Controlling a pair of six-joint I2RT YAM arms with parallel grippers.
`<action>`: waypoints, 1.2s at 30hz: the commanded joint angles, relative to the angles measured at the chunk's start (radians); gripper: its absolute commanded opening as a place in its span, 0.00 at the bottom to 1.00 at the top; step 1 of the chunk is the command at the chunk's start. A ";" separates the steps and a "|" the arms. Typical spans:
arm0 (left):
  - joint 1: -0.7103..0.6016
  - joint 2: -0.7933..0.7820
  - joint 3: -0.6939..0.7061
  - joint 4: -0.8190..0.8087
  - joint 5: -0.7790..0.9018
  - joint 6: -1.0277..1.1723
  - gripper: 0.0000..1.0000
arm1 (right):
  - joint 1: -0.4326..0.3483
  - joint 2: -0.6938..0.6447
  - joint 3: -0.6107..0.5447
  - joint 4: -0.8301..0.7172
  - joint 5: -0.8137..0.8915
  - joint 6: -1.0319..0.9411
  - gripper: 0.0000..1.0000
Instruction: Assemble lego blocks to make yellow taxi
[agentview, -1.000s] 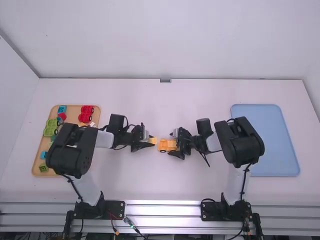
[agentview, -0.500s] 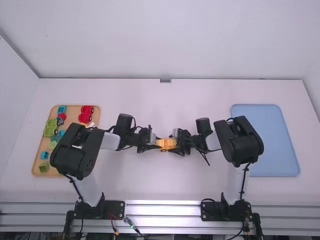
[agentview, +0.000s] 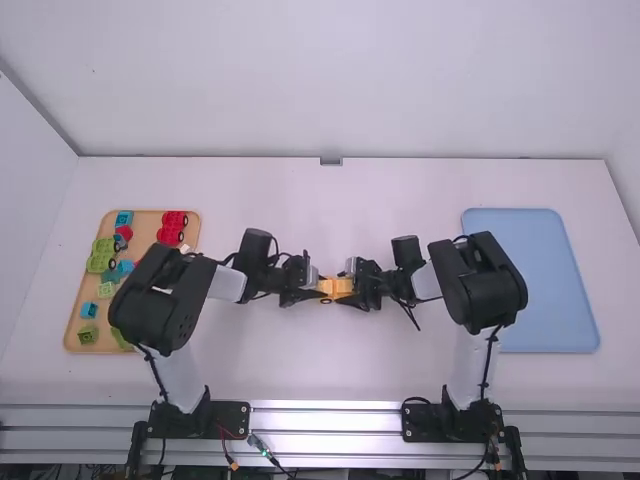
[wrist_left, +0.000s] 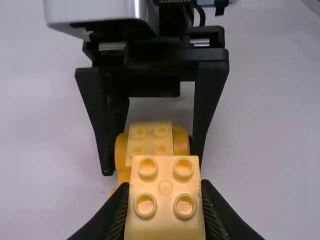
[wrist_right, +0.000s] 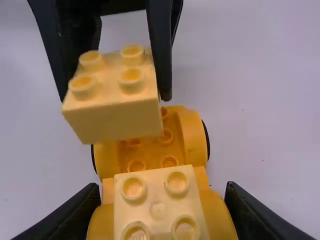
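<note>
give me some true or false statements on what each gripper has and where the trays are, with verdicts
1. The left gripper holds a pale yellow block. True.
2. The right gripper grips the wheeled base. True.
3. No block sits on the wheeled base. False: a studded block is on it.
4. The red wheeled piece lies on the wooden tray. True.
5. The wooden tray is on the right arm's side. False: it is on the left arm's side.
</note>
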 joint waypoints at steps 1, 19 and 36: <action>-0.004 0.039 0.003 -0.002 0.011 -0.037 0.24 | 0.013 0.017 0.004 -0.012 0.039 0.000 0.50; -0.028 0.043 0.050 -0.077 -0.169 -0.037 0.23 | 0.037 0.016 -0.003 0.001 0.100 0.035 0.50; -0.026 0.011 0.139 -0.185 -0.094 -0.029 0.16 | 0.030 0.016 -0.006 -0.001 0.148 0.057 0.51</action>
